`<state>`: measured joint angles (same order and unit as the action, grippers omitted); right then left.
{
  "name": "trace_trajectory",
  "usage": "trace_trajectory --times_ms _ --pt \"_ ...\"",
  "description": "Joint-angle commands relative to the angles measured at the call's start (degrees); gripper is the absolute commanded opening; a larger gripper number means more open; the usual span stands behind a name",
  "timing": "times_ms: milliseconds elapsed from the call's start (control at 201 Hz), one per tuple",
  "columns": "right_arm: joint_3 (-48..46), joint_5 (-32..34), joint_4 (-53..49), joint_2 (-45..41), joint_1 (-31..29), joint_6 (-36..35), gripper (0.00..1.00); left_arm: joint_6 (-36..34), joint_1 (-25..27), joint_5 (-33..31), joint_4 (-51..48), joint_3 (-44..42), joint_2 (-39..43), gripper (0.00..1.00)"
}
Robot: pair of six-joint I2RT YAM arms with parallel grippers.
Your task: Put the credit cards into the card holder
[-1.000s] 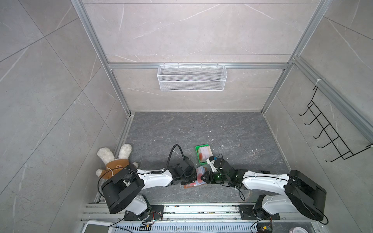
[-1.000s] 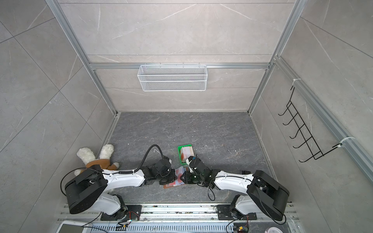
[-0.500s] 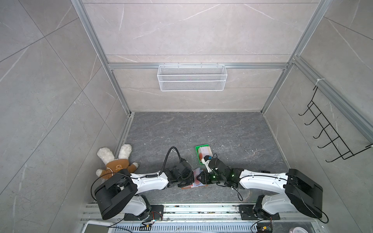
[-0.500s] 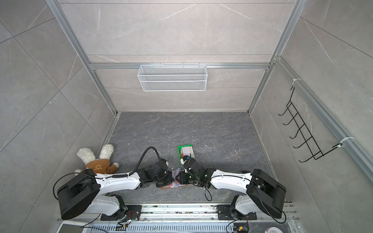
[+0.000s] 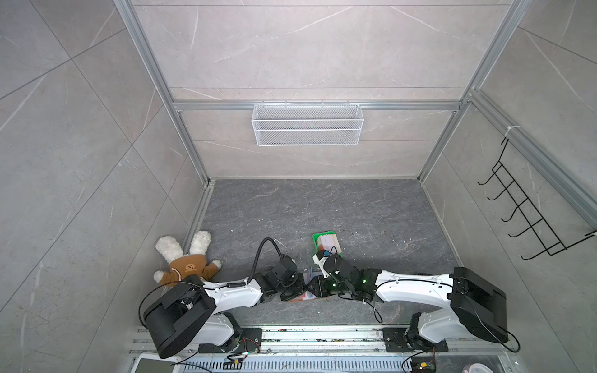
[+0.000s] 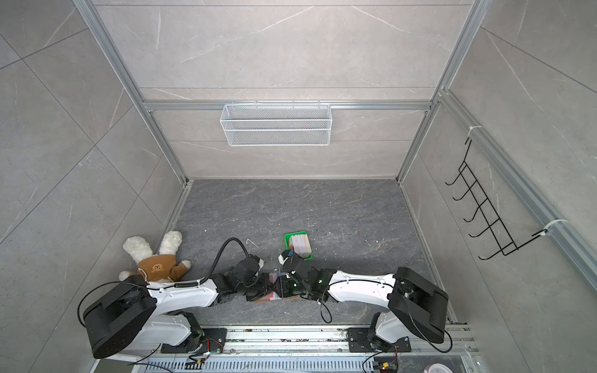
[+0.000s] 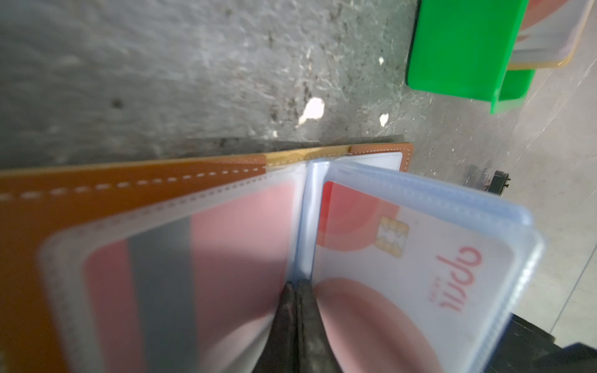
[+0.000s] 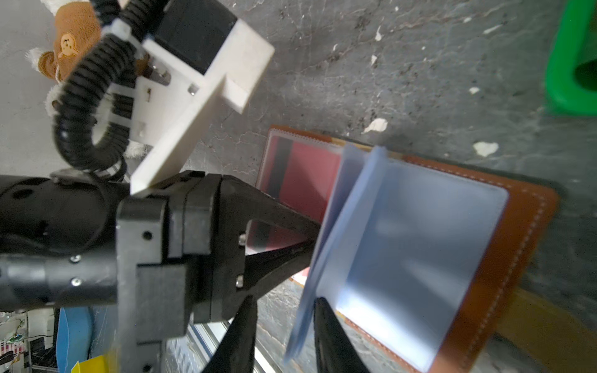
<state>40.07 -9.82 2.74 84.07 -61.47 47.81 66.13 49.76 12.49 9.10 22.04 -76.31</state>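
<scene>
card holder (image 8: 523,232) lies open by the table's front edge, credit cards (image 5: 327,241) stacked in the green tray (image 7: 458,48) behind; left gripper (image 7: 297,290) closed, pinning the fold, right gripper (image 8: 283,302) jaws apart around a sleeve (image 8: 420,242): best pin firmly, part one leaf only

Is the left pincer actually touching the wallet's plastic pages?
Touching. In the left wrist view the shut left pincer is wedged tip-first into the sleeve fold of the card holder.
</scene>
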Motion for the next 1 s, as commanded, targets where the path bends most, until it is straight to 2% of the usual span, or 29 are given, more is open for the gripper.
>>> trace_trajectory --times_ms 0,299,453,991 --pt "2.2 1.2 -2.0 1.7 -1.1 -1.3 0.33 1.0 -1.2 1.4 1.6 -1.5 1.4 0.00" --pt "3.0 3.3 -3.5 1.7 -1.9 -1.3 0.35 1.8 -2.9 3.3 5.4 -4.0 1.9 0.00" --pt "3.2 1.3 -2.0 1.9 -2.0 -1.6 0.40 1.9 -3.0 3.7 6.1 -4.3 1.6 0.00" --pt "4.6 -0.4 -0.3 3.1 -2.7 -2.3 0.41 2.3 -4.8 4.9 6.4 -5.4 4.7 0.00"
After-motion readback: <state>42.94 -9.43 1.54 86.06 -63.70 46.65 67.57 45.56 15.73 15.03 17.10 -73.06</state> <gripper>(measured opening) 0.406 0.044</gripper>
